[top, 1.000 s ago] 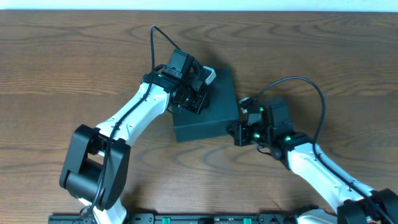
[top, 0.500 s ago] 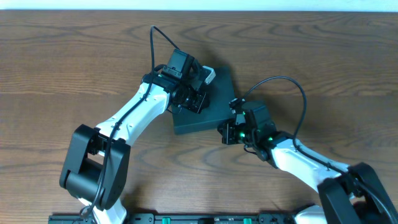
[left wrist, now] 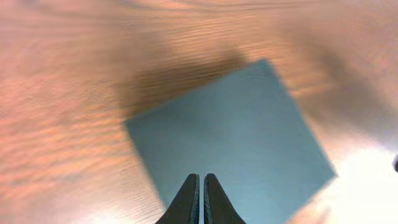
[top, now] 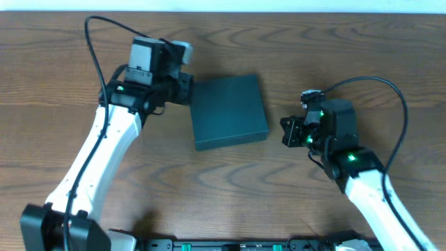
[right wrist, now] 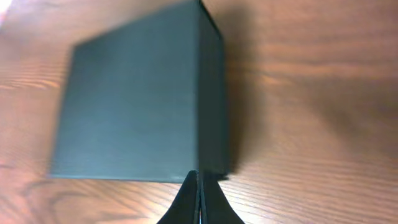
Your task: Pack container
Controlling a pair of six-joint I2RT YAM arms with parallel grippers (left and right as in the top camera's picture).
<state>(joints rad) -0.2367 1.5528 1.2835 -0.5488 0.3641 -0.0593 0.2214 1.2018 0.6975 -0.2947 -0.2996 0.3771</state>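
Note:
The container (top: 228,111) is a shallow dark teal-black square box, lid closed, lying flat at the table's middle. It also shows in the left wrist view (left wrist: 242,137) and the right wrist view (right wrist: 134,99). My left gripper (top: 187,89) is shut and empty, raised beside the box's upper left corner; its fingertips (left wrist: 201,182) point at the lid. My right gripper (top: 287,132) is shut and empty, a little to the right of the box; its fingertips (right wrist: 198,180) point at the box's near corner without touching.
The wooden table (top: 348,56) surrounds the box. Black cables run from both wrists. A dark rail with connectors (top: 230,245) lines the front edge.
My left gripper has lifted off the box lid and moved left and back. My right gripper has pulled away from the box's right side to the right. The box lies uncovered.

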